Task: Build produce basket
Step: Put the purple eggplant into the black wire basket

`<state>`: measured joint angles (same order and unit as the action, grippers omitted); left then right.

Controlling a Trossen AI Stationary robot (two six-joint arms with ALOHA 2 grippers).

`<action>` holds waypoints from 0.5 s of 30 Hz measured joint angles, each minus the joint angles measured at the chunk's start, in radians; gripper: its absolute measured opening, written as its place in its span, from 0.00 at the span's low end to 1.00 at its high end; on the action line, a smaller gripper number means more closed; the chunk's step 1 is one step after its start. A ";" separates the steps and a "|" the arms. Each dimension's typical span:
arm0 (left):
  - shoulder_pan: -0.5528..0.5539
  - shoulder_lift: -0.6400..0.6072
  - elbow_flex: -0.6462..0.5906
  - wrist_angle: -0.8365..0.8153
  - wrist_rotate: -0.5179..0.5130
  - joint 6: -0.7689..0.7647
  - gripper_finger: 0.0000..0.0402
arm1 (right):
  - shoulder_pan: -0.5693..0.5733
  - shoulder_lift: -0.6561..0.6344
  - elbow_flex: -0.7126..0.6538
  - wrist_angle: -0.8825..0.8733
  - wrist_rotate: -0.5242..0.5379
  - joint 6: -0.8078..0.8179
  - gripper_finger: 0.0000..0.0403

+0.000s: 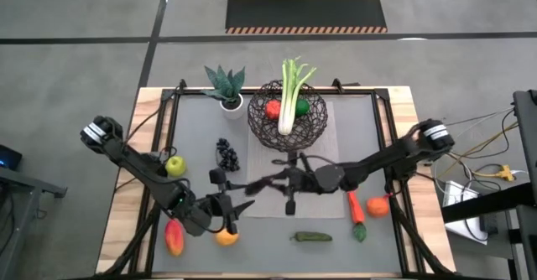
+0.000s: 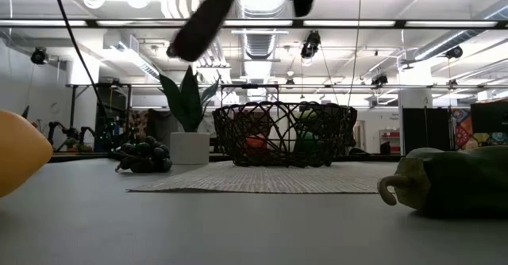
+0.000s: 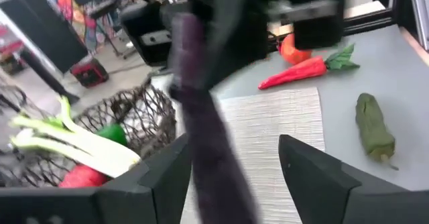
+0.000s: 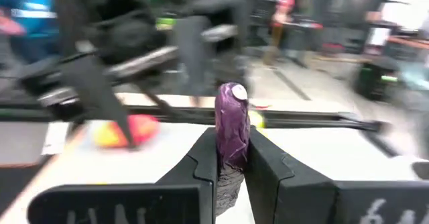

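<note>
My right gripper [image 1: 284, 181] is over the mat in the middle of the table, shut on a purple eggplant [image 1: 252, 184] that is lifted clear of it. My left gripper [image 3: 233, 151] is open at the table's near left. The eggplant's free end [image 3: 211, 150] reaches in between its fingers. The dark wire basket [image 1: 288, 116] stands at the far middle. It holds a leek [image 1: 289, 95], a red fruit [image 1: 273, 108] and a green fruit [image 1: 300, 108]. My right gripper pinches the eggplant [image 4: 231, 140] between its two fingers, at the end toward the table's right. The fingers come roughly level from the table's right and lie along it. The eggplant [image 2: 205, 25] sticks out past the fingertips, sloping down, clear of the table.
Grapes [image 1: 226, 152] and a green apple [image 1: 174, 165] lie at the left. A red-yellow fruit [image 1: 174, 236] and an orange-yellow fruit [image 1: 226, 238] lie near the front left. A green pepper [image 1: 312, 238], a carrot [image 1: 357, 206] and an orange fruit [image 1: 377, 204] are at the right front. A potted plant [image 1: 225, 85] stands left of the basket.
</note>
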<state>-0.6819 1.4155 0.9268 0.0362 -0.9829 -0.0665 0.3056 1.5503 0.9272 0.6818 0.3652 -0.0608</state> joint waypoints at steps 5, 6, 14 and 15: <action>0.000 -0.049 0.000 0.000 0.000 0.168 0.51 | -0.044 -0.169 0.000 -0.192 0.171 0.047 0.09; 0.000 -0.059 0.000 0.001 0.000 0.191 0.51 | -0.062 -0.209 0.005 -0.253 0.197 0.072 0.09; 0.002 -0.072 -0.042 0.008 0.000 0.207 0.51 | -0.322 -0.395 0.039 -0.841 0.337 0.424 0.09; 0.002 -0.070 -0.058 0.011 0.000 0.207 0.51 | -0.362 -0.403 0.034 -0.873 0.342 0.453 0.09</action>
<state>-0.6800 1.3455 0.8692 0.0475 -0.9825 0.1402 -0.0567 1.1474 0.9611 -0.1915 0.7071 0.3921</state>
